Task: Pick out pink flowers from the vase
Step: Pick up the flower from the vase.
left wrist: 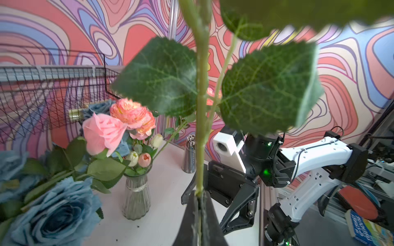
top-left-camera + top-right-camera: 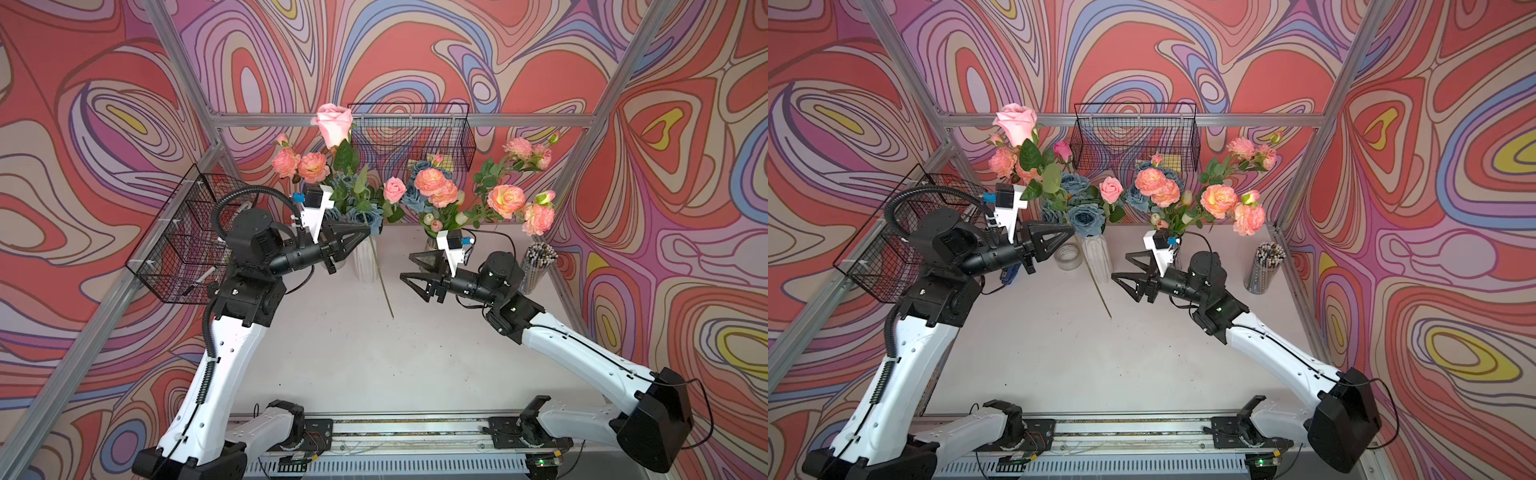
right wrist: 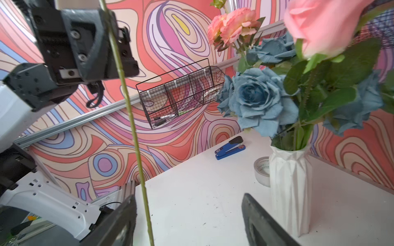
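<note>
The left end effector grips a pink rose mid-stem, bloom above it, apparently lifting it clear of the white vase; the right end effector hangs open beside the dangling stem

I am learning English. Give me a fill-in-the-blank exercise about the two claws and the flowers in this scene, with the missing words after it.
1. The left claw is shut on the green ____ of the tall pink rose.
2. The right claw holds nothing, and its jaws stand ____.
3. Most of the roses in the white vase are a dusty ____ colour.

Missing words: stem; open; blue.
</note>
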{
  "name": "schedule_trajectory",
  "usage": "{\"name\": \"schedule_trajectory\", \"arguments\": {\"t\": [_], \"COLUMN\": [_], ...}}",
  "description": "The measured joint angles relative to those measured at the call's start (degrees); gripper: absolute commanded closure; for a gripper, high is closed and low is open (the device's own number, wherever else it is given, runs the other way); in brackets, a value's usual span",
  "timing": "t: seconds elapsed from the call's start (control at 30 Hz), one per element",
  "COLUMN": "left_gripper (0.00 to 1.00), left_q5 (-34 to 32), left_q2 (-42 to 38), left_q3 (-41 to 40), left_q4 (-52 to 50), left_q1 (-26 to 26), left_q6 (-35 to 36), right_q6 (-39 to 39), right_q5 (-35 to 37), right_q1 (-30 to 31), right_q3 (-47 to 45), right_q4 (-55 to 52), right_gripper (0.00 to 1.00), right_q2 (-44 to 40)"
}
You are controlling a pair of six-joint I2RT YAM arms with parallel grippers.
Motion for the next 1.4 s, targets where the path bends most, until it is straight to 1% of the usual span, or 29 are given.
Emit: {"name": "schedule_trajectory", "arguments": {"t": [0.2, 0.27, 0.47, 0.57, 0.63, 0.83, 0.93, 1.0, 1.03, 1.07, 1.1, 1.17, 1.23, 1.3, 1.33, 1.37, 1.4], "left_gripper": [1.0, 1.0, 1.0, 1.0, 1.0, 1.0, 1.0, 1.0, 1.0, 1.0, 0.95, 0.75, 0.65, 0.53, 0.46, 0.37, 0.3], "left_q5": [2.0, 2.3, 2.8, 2.8, 2.8, 2.6, 2.1, 1.7, 1.6, 1.5, 1.2, 0.6, -0.3, -1.8, -2.5, -3.3, -4.0], "left_q2": [0.2, 0.2, 0.5, 1.4, 1.9, 2.6, 3.0, 3.0, 3.0, 3.0, 3.0, 2.7, 2.2, 1.4, 0.9, 0.3, -0.4], "left_q3": [-5.7, -7.3, -13.9, -14.5, -14.5, -14.6, -14.6, -14.8, -14.9, -15.0, -15.1, -15.6, -16.6, -18.2, -19.1, -20.2, -21.3], "left_q4": [3.9, 5.8, 15.3, 17.2, 18.3, 19.5, 19.3, 19.2, 19.0, 18.7, 18.3, 18.1, 17.7, 17.2, 17.1, 17.0, 16.9], "left_q1": [0.0, 0.0, -0.9, -2.1, -2.9, -4.2, -4.4, -4.4, -4.4, -4.4, -4.4, -4.5, -4.6, -4.9, -5.0, -5.2, -5.3], "left_q6": [-3.7, -5.2, -10.7, -11.4, -11.6, -11.0, -10.1, -9.6, -9.2, -9.0, -8.9, -8.5, -8.1, -8.0, -8.1, -8.1, -8.1], "right_q6": [1.4, 2.2, 4.8, 6.3, 7.1, 8.5, 8.3, 7.9, 7.2, 6.7, 6.2, 4.6, 2.6, 0.0, -1.3, -2.7, -4.2], "right_q5": [-4.5, -5.7, -8.3, -9.5, -10.1, -10.8, -10.7, -10.6, -10.5, -10.3, -10.0, -9.4, -8.4, -6.3, -5.0, -3.5, -1.7], "right_q1": [0.0, 0.1, 0.1, 0.1, 0.2, 0.3, 0.4, 0.4, 0.5, 0.6, 0.6, 0.7, 0.7, 0.8, 0.8, 0.8, 0.9], "right_q3": [3.7, 4.1, 6.8, 7.7, 8.2, 9.2, 10.1, 10.6, 10.9, 11.2, 11.6, 12.6, 14.0, 15.6, 16.3, 17.0, 17.7], "right_q4": [0.6, 1.0, 2.6, 3.2, 3.3, 3.2, 2.3, 0.9, 0.0, -1.3, -2.7, -5.9, -9.7, -13.9, -15.9, -18.0, -20.4], "right_gripper": [0.26, 0.29, 0.37, 0.4, 0.44, 0.73, 0.85, 0.95, 0.99, 1.0, 1.0, 1.0, 1.0, 1.0, 1.0, 1.0, 1.0], "right_q2": [2.2, 2.7, 6.9, 8.7, 9.4, 10.2, 10.3, 10.3, 10.3, 10.3, 10.3, 10.3, 10.3, 10.3, 10.3, 10.3, 10.2]}}
